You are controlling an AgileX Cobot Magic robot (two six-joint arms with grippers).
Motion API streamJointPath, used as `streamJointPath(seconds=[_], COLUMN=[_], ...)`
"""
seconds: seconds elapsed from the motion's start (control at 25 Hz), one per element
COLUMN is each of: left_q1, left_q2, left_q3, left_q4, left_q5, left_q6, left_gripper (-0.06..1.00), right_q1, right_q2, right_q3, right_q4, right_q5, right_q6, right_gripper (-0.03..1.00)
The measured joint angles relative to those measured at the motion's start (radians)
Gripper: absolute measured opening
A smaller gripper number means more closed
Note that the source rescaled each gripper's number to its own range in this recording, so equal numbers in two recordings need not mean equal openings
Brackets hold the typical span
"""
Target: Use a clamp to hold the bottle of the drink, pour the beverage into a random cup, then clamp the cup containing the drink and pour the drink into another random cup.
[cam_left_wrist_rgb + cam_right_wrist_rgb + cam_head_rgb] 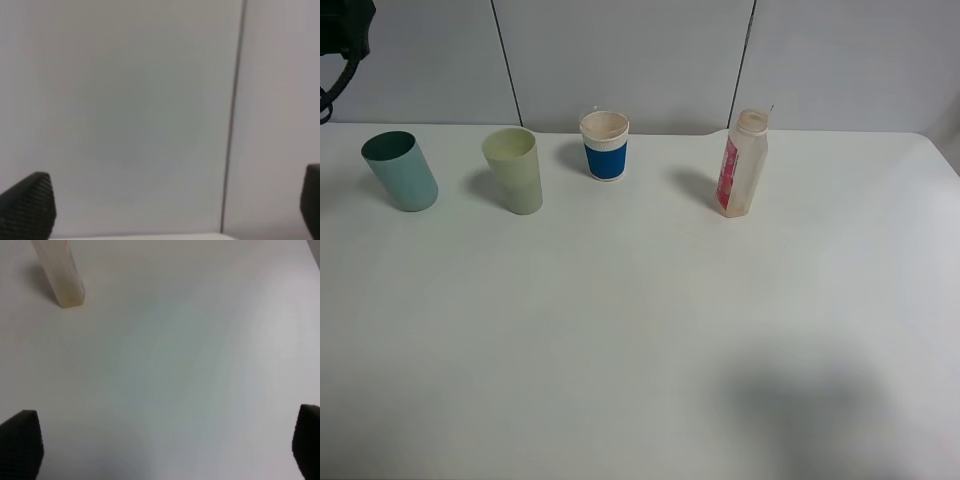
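The drink bottle point(742, 165), pale plastic with a red label and no cap, stands upright at the back right of the white table point(620, 330). Three cups stand in a row to its left: a teal cup point(400, 170), a pale green cup point(514, 169) and a paper cup point(605, 146) with a blue band. My right gripper point(165, 445) is open above bare table, with the bottle point(60, 275) well ahead of it and off to one side. My left gripper point(170, 210) is open and faces the wall, with nothing between its fingers.
A grey panelled wall point(620, 60) runs right behind the table's back edge. A dark piece of the left arm point(342, 40) shows at the top left corner of the exterior view. A soft shadow point(810, 400) lies on the front right of the table.
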Motion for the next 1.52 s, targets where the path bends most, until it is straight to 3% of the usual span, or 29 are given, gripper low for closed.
streamJointPath(seconds=[0.12, 0.24, 0.36, 0.4, 0.48, 0.64, 0.68, 0.72, 0.76, 0.96, 1.12, 1.32, 1.52], left_q1=[-0.075, -0.099, -0.105, -0.105, -0.105, -0.105, -0.105, -0.105, -0.105, -0.105, -0.105, -0.105, -0.105], left_q2=[-0.051, -0.091, -0.173, -0.245, -0.32, -0.389, -0.462, -0.462, -0.544, -0.629, -0.878, -1.035, -1.13], left_q3=[0.0, 0.0, 0.0, 0.0, 0.0, 0.0, 0.0, 0.0, 0.0, 0.0, 0.0, 0.0, 0.0], left_q4=[-0.097, -0.118, -0.118, -0.113, -0.097, -0.085, -0.085, -0.085, -0.074, -0.058, -0.027, -0.026, -0.026], left_q5=[0.072, 0.136, 0.276, 0.397, 0.497, 0.585, 0.678, 0.678, 0.783, 0.879, 1.138, 1.305, 1.408], left_q6=[0.122, 0.155, 0.165, 0.166, 0.166, 0.167, 0.168, 0.168, 0.169, 0.161, 0.115, 0.067, 0.041], left_gripper=[0.99, 0.99, 0.99, 0.99, 0.98, 0.98, 0.98, 0.98, 0.98, 0.98, 0.98, 0.98, 0.98], right_q1=[0.0, 0.0, 0.0, 0.0, 0.0, 0.0, 0.0, 0.0, 0.0, 0.0, 0.0, 0.0, 0.0], right_q2=[0.0, 0.0, 0.0, 0.0, 0.0, 0.0, 0.0, 0.0, 0.0, 0.0, 0.0, 0.0, 0.0], right_q3=[0.0, 0.0, 0.0, 0.0, 0.0, 0.0, 0.0, 0.0, 0.0, 0.0, 0.0, 0.0, 0.0], right_q4=[0.0, 0.0, 0.0, 0.0, 0.0, 0.0, 0.0, 0.0, 0.0, 0.0, 0.0, 0.0, 0.0], right_q5=[0.0, 0.0, 0.0, 0.0, 0.0, 0.0, 0.0, 0.0, 0.0, 0.0, 0.0, 0.0, 0.0], right_q6=[0.0, 0.0, 0.0, 0.0, 0.0, 0.0, 0.0, 0.0, 0.0, 0.0, 0.0, 0.0, 0.0], right_gripper=[1.0, 1.0, 1.0, 1.0, 1.0, 1.0, 1.0, 1.0, 1.0, 1.0, 1.0, 1.0, 1.0])
